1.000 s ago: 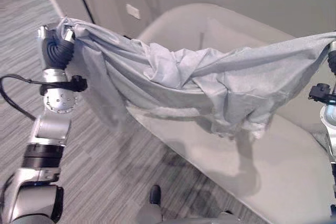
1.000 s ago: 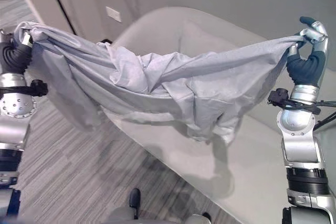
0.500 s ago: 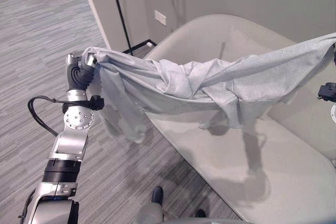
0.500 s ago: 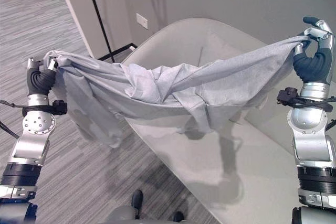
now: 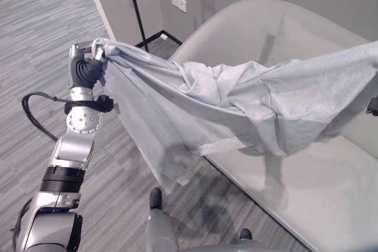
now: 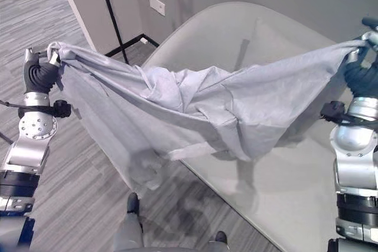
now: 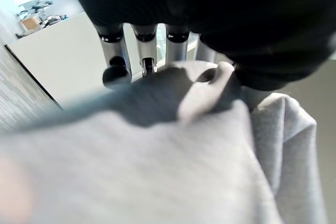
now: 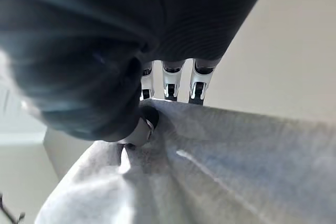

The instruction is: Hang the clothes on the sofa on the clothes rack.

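Right eye view: my left hand (image 6: 36, 74) and right hand (image 6: 361, 75), both clamped on the grey garment (image 6: 195, 107), have lifted it clear of the sofa (image 6: 283, 187) (lower hem now unfurled), ready for carrying.

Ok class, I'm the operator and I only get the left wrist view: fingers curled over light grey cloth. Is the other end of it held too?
Observer: Yes. The right hand pinches the far corner of the light grey fabric garment, which spans across to the left hand.
Operator: Is it off the sofa?
Observer: It sags in the middle but appears to hang clear of the pale grey rounded sofa, with a shadow on the seat below.
Operator: Anything to hang it on?
Observer: A thin black upright pole stands by the wall beyond the left hand. I cannot tell if it is the rack.
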### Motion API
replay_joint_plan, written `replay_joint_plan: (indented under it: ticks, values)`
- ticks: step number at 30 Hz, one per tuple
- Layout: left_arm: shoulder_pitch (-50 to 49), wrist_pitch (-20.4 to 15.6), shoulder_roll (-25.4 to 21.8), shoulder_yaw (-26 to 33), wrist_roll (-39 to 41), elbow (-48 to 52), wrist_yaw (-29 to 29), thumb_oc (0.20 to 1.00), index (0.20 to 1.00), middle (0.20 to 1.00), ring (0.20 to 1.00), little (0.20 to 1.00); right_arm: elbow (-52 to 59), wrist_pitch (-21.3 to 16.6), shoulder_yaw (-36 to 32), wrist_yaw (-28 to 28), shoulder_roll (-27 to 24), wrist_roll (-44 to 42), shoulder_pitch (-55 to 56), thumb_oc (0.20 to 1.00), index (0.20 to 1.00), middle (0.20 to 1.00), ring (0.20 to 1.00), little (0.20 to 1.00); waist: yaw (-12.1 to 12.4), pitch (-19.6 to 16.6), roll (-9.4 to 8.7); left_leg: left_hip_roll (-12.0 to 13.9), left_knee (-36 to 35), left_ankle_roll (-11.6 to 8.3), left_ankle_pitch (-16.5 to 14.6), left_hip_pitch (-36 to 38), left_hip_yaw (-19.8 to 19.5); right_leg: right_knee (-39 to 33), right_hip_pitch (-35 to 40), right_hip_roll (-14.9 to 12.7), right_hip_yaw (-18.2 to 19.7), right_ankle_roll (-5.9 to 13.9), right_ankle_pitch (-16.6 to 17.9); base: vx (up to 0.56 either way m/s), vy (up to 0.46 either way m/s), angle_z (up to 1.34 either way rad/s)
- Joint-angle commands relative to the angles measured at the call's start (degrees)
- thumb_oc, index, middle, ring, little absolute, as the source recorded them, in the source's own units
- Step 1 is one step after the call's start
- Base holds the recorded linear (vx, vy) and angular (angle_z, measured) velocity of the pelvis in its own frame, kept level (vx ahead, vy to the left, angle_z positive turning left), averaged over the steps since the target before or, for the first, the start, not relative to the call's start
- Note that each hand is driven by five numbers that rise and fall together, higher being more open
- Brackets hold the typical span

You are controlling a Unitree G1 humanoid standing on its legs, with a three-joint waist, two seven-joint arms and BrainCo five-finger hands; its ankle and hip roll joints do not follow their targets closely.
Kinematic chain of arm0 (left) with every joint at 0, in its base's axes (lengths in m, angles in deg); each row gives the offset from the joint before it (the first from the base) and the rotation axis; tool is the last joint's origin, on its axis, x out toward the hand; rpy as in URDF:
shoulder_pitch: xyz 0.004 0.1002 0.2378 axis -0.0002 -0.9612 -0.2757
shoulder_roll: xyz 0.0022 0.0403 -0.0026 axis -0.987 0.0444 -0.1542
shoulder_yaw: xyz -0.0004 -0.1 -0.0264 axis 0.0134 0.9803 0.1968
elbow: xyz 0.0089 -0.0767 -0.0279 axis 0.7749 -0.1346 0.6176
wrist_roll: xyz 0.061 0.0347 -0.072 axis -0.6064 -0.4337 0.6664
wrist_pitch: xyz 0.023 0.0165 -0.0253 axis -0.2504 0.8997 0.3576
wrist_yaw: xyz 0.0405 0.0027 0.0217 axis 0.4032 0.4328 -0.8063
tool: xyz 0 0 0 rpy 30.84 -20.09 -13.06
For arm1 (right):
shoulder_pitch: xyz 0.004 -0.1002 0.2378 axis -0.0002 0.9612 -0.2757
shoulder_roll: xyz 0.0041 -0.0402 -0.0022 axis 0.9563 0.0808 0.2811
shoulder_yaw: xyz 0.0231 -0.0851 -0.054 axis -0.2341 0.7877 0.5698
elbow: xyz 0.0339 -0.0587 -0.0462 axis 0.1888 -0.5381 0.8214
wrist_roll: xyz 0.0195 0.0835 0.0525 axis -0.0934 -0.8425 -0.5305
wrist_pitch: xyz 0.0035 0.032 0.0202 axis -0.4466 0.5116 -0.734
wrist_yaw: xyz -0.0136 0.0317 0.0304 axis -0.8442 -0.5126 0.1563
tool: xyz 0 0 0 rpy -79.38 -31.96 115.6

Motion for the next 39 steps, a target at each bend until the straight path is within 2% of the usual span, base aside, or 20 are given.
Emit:
replay_joint_plan:
  ticks: [1,3,4,6,7,8,12,15,18,20,22,25,26,29,30,32,33,35,37,39]
  values:
    - [1.92,-2.87,-3.24,3.79,-0.31,3.04,-2.42,0.2,0.2,0.2,0.2,0.2,-1.28,-1.74,1.8,-2.93,-6.33,1.21,-7.34,0.2,0.2,0.2,0.2,0.2,1.71,-7.4,2.48,4.43,-2.16,-4.41,-4.05,2.51,3.8,-0.24,-1.6,1.73,-4.77,4.29,-3.47,0.12,0.391,-0.85]
    - [2.97,-2.74,-2.68,2.99,-0.97,3.88,-2.07,0.2,0.2,0.2,0.2,0.2,-1.68,-1.61,2.04,-2.4,-7.19,1.12,-8.13,0.2,0.2,0.2,0.2,0.2,1.09,-7.5,1.99,0.21,-3.6,-2.15,-4.81,4.01,4.22,2.49,-3.11,8.01,-0.7,1.99,-7.06,0.24,0.475,-0.45]
    - [3.37,-2.6,-1.61,2.71,-1.09,4.25,-1.41,0.2,0.2,0.2,0.2,0.2,-1.6,-1.84,1.37,-2.0,-7.51,0.92,-7.9,0.2,0.2,0.2,0.2,0.2,0.99,-7.71,1.95,-1.99,-5.39,-0.95,-4.92,5.88,4.52,2.5,-3.07,13.67,0.65,0.83,-12.36,0.24,0.405,0.3]
    - [3.41,-2.2,-0.53,2.56,-0.73,4.17,-0.65,0.2,0.2,0.2,0.2,0.2,-1.73,-2.11,0.79,-1.67,-7.63,0.36,-7.5,0.2,0.2,0.2,0.2,0.2,0.7,-7.06,1.48,-4.54,-6.44,-0.18,-4.98,7.22,3.88,2.74,-4.15,19.79,2.34,-0.28,-14.61,0.13,0.234,0.27]
    - [3.45,-2.17,-0.52,2.58,-0.73,4.21,-0.63,0.2,0.2,0.2,0.2,0.2,-1.74,-2.16,0.73,-1.66,-7.66,0.33,-7.51,0.2,0.2,0.2,0.2,0.2,0.75,-7.01,1.59,-4.4,-6.54,-0.16,-4.59,7.07,3.89,2.8,-4.38,19.94,2.33,-0.39,-14.35,0.06,0.163,0.3]
    - [3.09,-1.75,0.31,3.08,-0.97,3.85,-0.63,0.2,0.2,0.2,0.2,0.2,-1.97,-2.28,0.24,-1.83,-8.14,0.33,-7.49,0.2,0.2,0.2,0.2,0.2,0.92,-6.4,0.91,-6.73,-6.78,0.33,-4.94,7.74,3.32,1.12,-5.56,23.76,2.91,-1.69,-14.64,0.03,0.09,0.27]
    - [-1.8,-2.29,2.84,5.96,-0.62,4.77,0.91,0.2,0.2,0.2,0.2,0.2,-2.29,-2.28,0.2,-0.54,-7.78,0.19,-6.51,0.2,0.2,0.2,0.2,0.2,1.39,-6.19,0.49,-9.01,-6.67,0.94,-6.74,10.73,1.56,-3.59,-2.42,23.81,2.23,-2.42,-13.31,0.13,0.095,0.48]
    - [-3.99,-2.58,3.39,7.27,-0.01,5.88,1.21,0.2,0.2,0.2,0.2,0.2,-2.81,-2.38,0.53,-0.06,-8.73,-0.59,-6.82,0.2,0.2,0.2,0.2,0.2,1.64,-4.39,0.04,-9.52,1.6,0.43,-9.23,8.21,0.54,-4.85,-1.29,22.48,1.83,-2.55,-12.56,0.06,0.126,0.26]
    - [-5.79,-3.48,3.84,8.23,0.56,6.22,1.14,0.2,0.2,0.2,0.2,0.2,-2.48,-1.95,0.09,0.69,-9.23,-1.21,-5.46,0.2,0.2,0.2,0.2,0.2,1.61,-4.11,-0.42,-3.8,3.19,-0.97,-8.77,5.14,-1.79,-5.46,-0.66,18.56,1.33,-1.17,-13.05,0.12,0.278,0.29]
    - [-4.19,-3.44,1.68,7.16,1.91,4.93,-0.28,0.2,0.2,0.2,0.2,0.2,-2.86,-2.14,-0.41,-0.25,-9.96,-1.89,-4.22,0.2,0.2,0.2,0.2,0.2,1.04,-4.89,-0.26,6.11,-2.01,-4.31,-1.15,2.77,-5.73,-5.91,-0.48,15.11,2.38,1.08,-15.19,0.32,0.544,-0.04]
    - [-3.62,-3.58,0.92,6.69,2.07,4.59,-1.14,0.2,0.2,0.2,0.2,0.2,-2.58,-2.33,-0.7,-0.99,-10.22,-1.57,-3.62,0.2,0.2,0.2,0.2,0.2,0.91,-5.18,0.55,8.5,-3.49,-5.6,1.5,1.96,-8.32,-5.95,0.27,13.71,4.0,2.18,-15.64,0.3,0.507,-0.29]
    - [-3.19,-3.94,0.49,6.1,2.06,4.3,-1.37,0.2,0.2,0.2,0.2,0.2,-2.36,-2.31,-0.51,-0.71,-10.47,-1.31,-3.28,0.2,0.2,0.2,0.2,0.2,0.99,-5.56,1.75,8.62,-2.46,-6.87,0.06,2.06,-11.93,-5.95,1.87,11.73,5.6,3.19,-16.02,0.31,0.458,-0.56]
    - [-3.59,-4.1,1.14,6.1,1.57,4.44,-0.76,0.2,0.2,0.2,0.2,0.2,-2.71,-2.1,-1.14,-0.29,-10.27,-1.15,-2.64,0.2,0.2,0.2,0.2,0.2,0.56,-6.5,2.88,7.24,-1.74,-7.62,-3.65,2.98,-11.99,-5.95,2.58,8.58,4.96,4.54,-14.6,0.34,0.538,-0.87]
    - [-1.55,-4.41,-0.27,5.0,1.01,4.87,-0.64,0.2,0.2,0.2,0.2,0.2,-2.46,-1.77,-0.04,-0.86,-8.46,-0.98,-4.98,0.2,0.2,0.2,0.2,0.2,-0.28,-5.64,2.0,3.81,0.83,-6.0,-7.37,2.8,-8.8,-5.39,-1.91,4.32,5.02,4.89,-6.46,0.17,0.48,-0.4]
    - [-1.39,-4.47,-0.48,5.02,1.06,4.7,-0.67,0.2,0.2,0.2,0.2,0.2,-2.63,-1.78,0.18,-0.93,-8.35,-0.93,-5.36,0.2,0.2,0.2,0.2,0.2,-0.04,-5.79,1.73,3.71,1.0,-5.86,-7.43,2.52,-8.35,-5.66,-2.34,4.13,5.49,5.01,-6.09,-0.08,0.226,-0.15]
    - [0.23,-4.15,-3.15,4.73,0.78,4.57,-1.33,0.2,0.2,0.2,0.2,0.2,-3.59,-1.88,3.25,-1.68,-7.67,-0.71,-9.09,0.2,0.2,0.2,0.2,0.2,1.59,-5.08,1.36,3.71,0.86,-5.13,-8.47,2.4,-3.38,-5.79,-6.49,3.17,0.72,5.12,-0.45,-0.06,0.363,-0.57]
    - [1.1,-3.61,-4.18,5.07,0.13,5.13,-1.45,0.2,0.2,0.2,0.2,0.2,-4.63,-1.58,4.11,-1.71,-7.87,-0.91,-10.89,0.2,0.2,0.2,0.2,0.2,1.73,-5.71,1.59,2.61,-1.16,-4.28,-8.24,2.78,-0.83,-5.78,-7.14,5.58,-1.26,4.3,-2.12,0.02,0.566,-1.45]
    - [1.85,-3.35,-3.41,4.58,0.02,5.44,-1.1,0.2,0.2,0.2,0.2,0.2,-5.6,-1.47,4.57,-1.43,-8.92,-1.56,-12.07,0.2,0.2,0.2,0.2,0.2,1.68,-6.07,1.03,-0.74,-2.98,-2.41,-7.21,3.05,0.34,-3.88,-5.92,9.96,0.76,3.15,-5.07,0.03,0.557,-1.03]
    - [2.32,-2.62,-2.77,4.91,0.11,5.62,-0.17,0.2,0.2,0.2,0.2,0.2,-5.99,-1.57,4.2,-0.79,-9.49,-2.18,-12.06,0.2,0.2,0.2,0.2,0.2,3.06,-6.98,-0.22,-4.98,-5.61,-0.5,-6.25,3.73,1.65,-2.81,-1.76,16.51,1.42,1.58,-12.11,0.0,0.409,0.15]
    - [2.09,-2.45,-2.2,5.16,0.33,5.75,0.11,0.2,0.2,0.2,0.2,0.2,-6.03,-1.48,3.98,-0.38,-9.41,-2.27,-11.83,0.2,0.2,0.2,0.2,0.2,3.43,-7.23,-0.68,-6.31,-5.83,-0.01,-5.49,3.22,1.53,-3.08,-0.74,18.94,2.97,0.99,-13.42,-0.01,0.178,-0.25]
